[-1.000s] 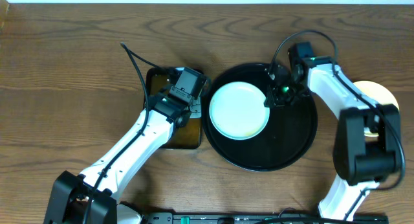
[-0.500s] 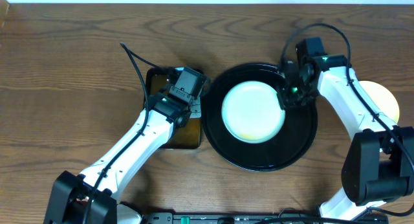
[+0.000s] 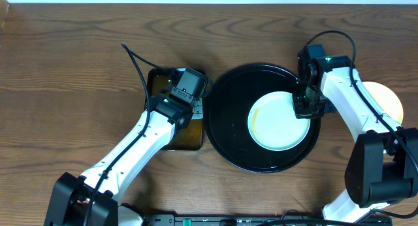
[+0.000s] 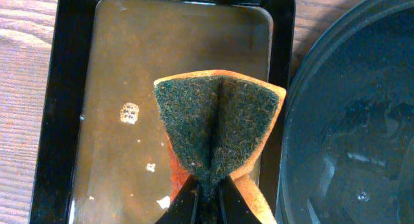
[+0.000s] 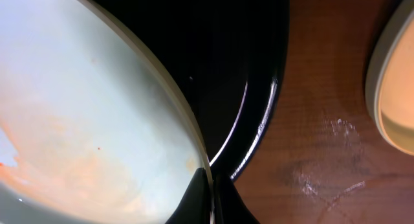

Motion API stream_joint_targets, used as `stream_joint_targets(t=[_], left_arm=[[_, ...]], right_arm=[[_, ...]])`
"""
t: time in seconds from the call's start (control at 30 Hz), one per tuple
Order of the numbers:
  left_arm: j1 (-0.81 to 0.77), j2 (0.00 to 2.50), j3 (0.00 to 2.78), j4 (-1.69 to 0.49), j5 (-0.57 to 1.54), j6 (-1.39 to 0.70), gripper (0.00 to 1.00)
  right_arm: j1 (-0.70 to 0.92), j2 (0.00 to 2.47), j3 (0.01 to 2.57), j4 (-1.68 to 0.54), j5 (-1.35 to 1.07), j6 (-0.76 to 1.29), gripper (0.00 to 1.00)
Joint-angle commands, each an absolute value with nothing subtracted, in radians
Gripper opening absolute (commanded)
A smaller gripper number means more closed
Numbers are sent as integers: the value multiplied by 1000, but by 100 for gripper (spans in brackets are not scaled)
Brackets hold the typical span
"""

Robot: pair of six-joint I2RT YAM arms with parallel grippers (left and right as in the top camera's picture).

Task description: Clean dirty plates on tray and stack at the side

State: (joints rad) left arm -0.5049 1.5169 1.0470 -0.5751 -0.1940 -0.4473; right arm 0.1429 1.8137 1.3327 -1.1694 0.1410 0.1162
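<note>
A pale mint-white plate (image 3: 277, 121) is held up over the right part of the round black tray (image 3: 228, 131). My right gripper (image 3: 305, 106) is shut on its right rim. In the right wrist view the plate (image 5: 84, 114) shows a faint orange smear, and the right gripper (image 5: 212, 199) pinches its edge above the tray's rim (image 5: 262, 120). A cream-yellow plate (image 3: 386, 98) sits on the bare wood right of the tray, partly behind the right arm. My left gripper (image 4: 207, 201) is shut on a folded orange sponge (image 4: 217, 127) with a green scouring face.
The sponge hangs over a rectangular dark pan (image 4: 71, 120) of brownish water, left of the tray (image 4: 349, 120). In the overhead view the left gripper (image 3: 184, 113) covers part of that pan (image 3: 153, 82). Wet marks streak the wood (image 5: 323, 166) between the tray and the cream-yellow plate (image 5: 394, 88).
My right gripper has pulled the pale plate from the tray's left-centre to its right side. The left arm and the sponge have not moved.
</note>
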Motion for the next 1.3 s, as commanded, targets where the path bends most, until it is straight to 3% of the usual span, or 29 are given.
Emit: stream_joint_targets(t=[0.0,0.2,0.77,1.13,1.27], left_arm=[[-500,1516,1044,-575,-215,-442,8],[-500,1516,1044,-576,-215,-442,8],[-500,1516,1044,-576,-215,-442,8],[-500,1516,1044,-590,-215,-442,8],[-500,1516,1044,-590,-215,-442,8]], right_arm=[[152,1777,1335,-1188,164,141,1],[151,1729,1335,-1210,100,108,1],[149,1458,1335,-1159,234,114,1],[149,1461,1335,-1405,179,165,1],[147,1461,1335,-1403,176,177,1]])
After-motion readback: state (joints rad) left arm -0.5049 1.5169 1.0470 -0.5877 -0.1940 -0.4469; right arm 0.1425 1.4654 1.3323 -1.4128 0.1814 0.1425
